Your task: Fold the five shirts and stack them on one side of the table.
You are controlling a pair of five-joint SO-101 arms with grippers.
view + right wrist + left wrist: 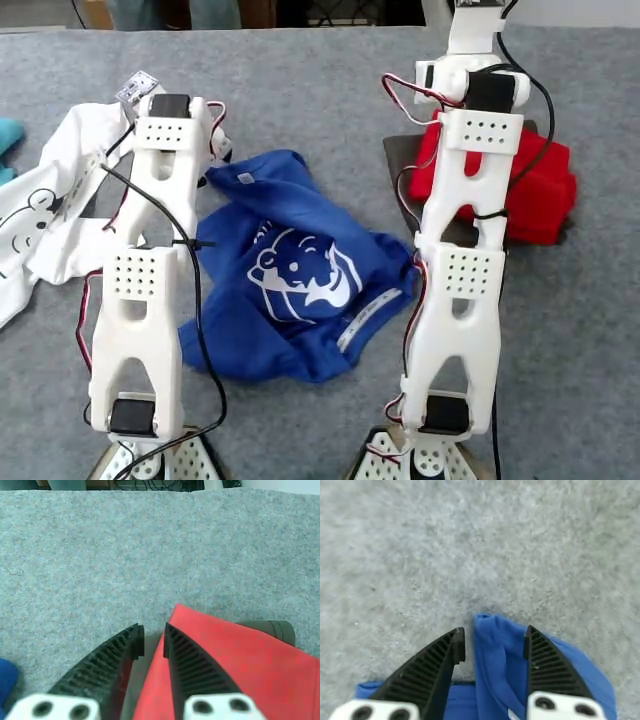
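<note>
left end effector [492, 642]: spread, straddling an edge fold of the blue shirt [490, 680] | blue shirt [300, 290]: crumpled, mid-surface [300, 90], between the arms | right end effector [153, 637]: fingers narrowly apart, pinching nothing, at the folded red shirt's [230, 660] edge | red shirt atop a dark garment [272, 629] | white shirt [60, 200]: crumpled beside left arm

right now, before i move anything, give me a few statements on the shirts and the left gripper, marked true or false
1. The blue shirt lies crumpled between the two arms. True.
2. The left gripper is shut tight. False: its jaws stand open, with blue fabric between them.
3. The red shirt rests on a dark garment. True.
4. The white shirt is folded on top of the red one. False: it lies unfolded beside the left arm.
</note>
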